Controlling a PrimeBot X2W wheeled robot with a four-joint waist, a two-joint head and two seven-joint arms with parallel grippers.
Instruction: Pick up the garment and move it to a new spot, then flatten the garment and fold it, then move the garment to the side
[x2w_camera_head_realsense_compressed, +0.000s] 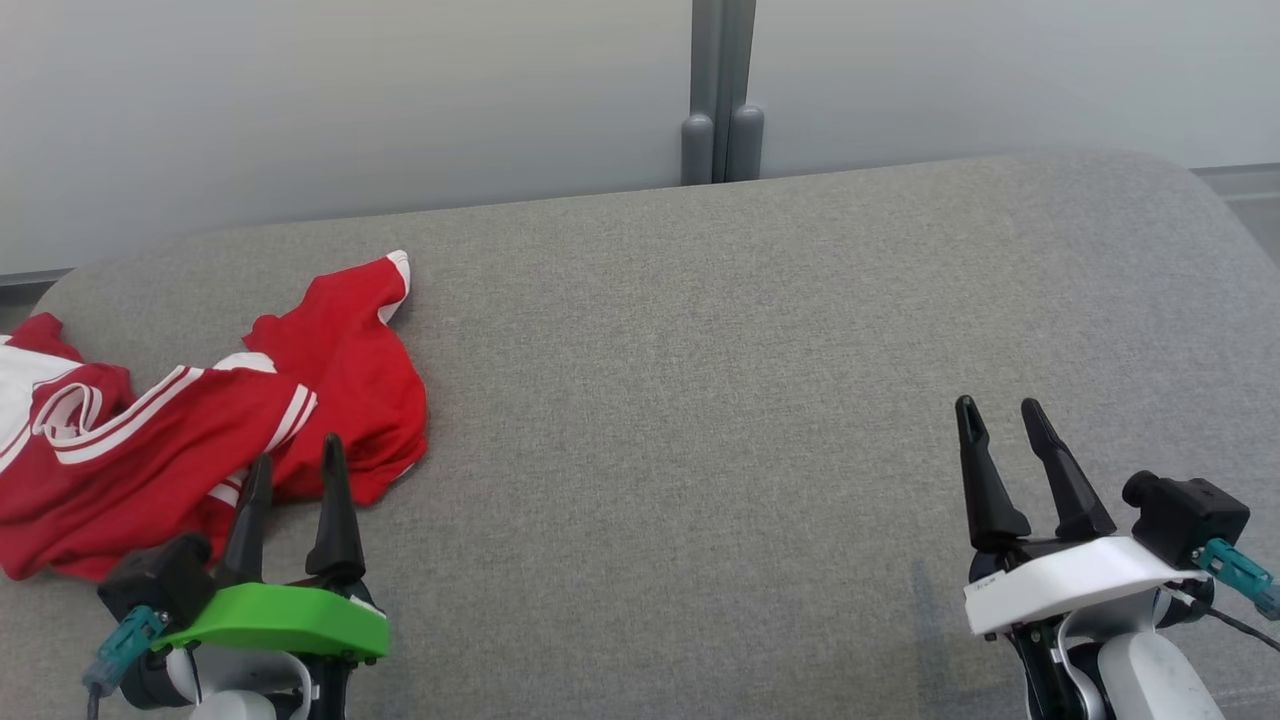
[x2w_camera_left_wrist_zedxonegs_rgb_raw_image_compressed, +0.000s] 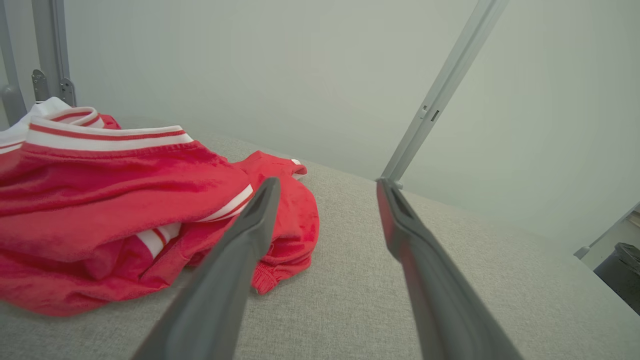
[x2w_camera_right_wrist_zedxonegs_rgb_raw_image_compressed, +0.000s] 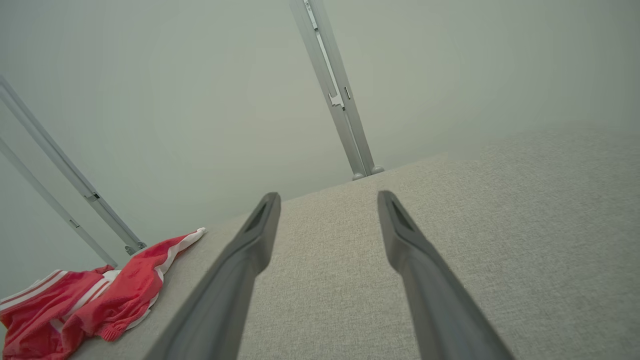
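While the red, white-striped garment (x2w_camera_head_realsense_compressed: 180, 440) lies crumpled along the left edge of the grey fabric-covered desk (x2w_camera_head_realsense_compressed: 700, 400), the left gripper (x2w_camera_head_realsense_compressed: 297, 450) sits at the near edge just beside it. Its fingers are spread wide and hold nothing, the tips at the garment's near right hem; whether they touch cannot be told. The right gripper (x2w_camera_head_realsense_compressed: 998, 404), equally wide and empty, is over bare fabric toward the near right corner, well apart from the garment.
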